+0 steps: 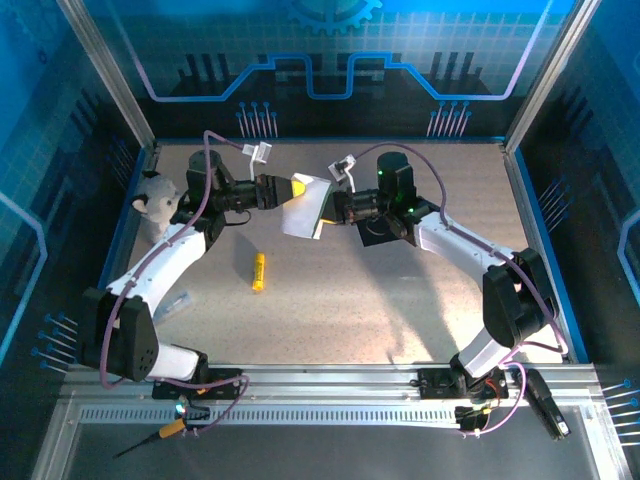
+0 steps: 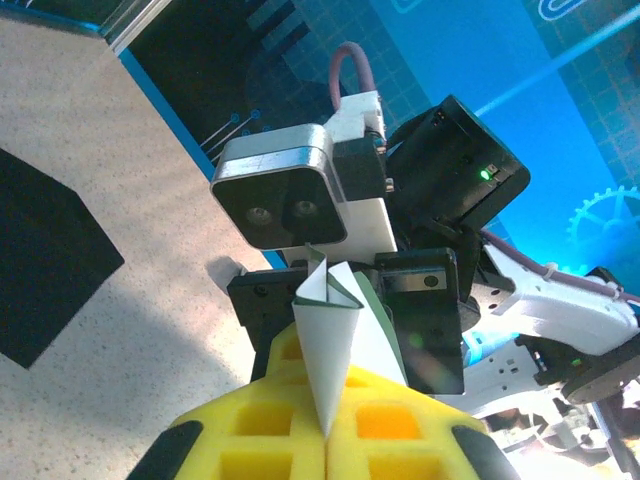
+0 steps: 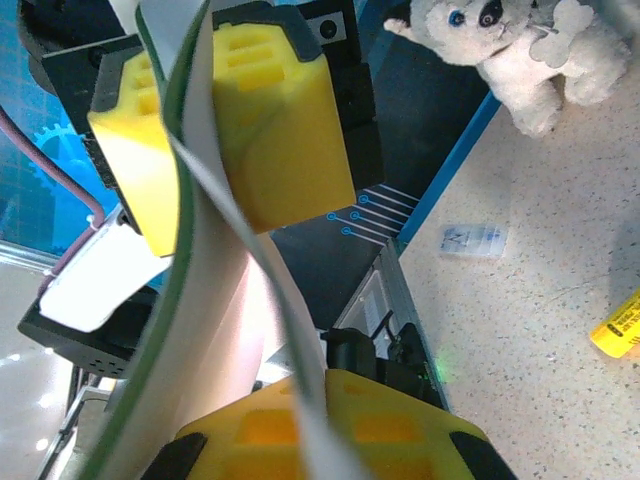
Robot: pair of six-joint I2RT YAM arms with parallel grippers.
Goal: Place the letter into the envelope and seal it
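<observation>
The letter (image 1: 308, 205), a white sheet with a green border, hangs folded in the air between both arms at the table's back middle. My left gripper (image 1: 296, 188) is shut on its left edge; in the left wrist view the folded letter (image 2: 335, 335) rises from between the closed yellow pads (image 2: 290, 430). My right gripper (image 1: 330, 207) is shut on the opposite edge, and the letter (image 3: 215, 330) curves up from its yellow pads (image 3: 390, 425) in the right wrist view. The black envelope (image 1: 383, 232) lies flat on the table under the right arm, partly hidden; the envelope (image 2: 40, 255) also lies at the left of the left wrist view.
A small yellow stick (image 1: 258, 271) lies on the table centre-left. A white plush toy (image 1: 155, 203) sits by the left wall. A small clear packet (image 3: 472, 240) lies near that toy. Glass walls close in the back and sides.
</observation>
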